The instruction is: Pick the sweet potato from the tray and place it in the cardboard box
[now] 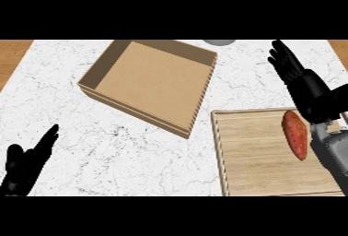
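Hovering with straight, open fingers, the right hand (293,69) is just above the tray (262,159). On the tray lies the sweet potato (294,134), right side. Left of the tray: cardboard box (151,83), and the open left hand (26,163).

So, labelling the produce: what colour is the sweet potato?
Reddish orange; the sweet potato shows best in the head view.

There are no words, numbers, labels or signs to read here. The cardboard box (151,83), the tray (265,156) and the white surface (122,152) are all plain, with nothing written on them.
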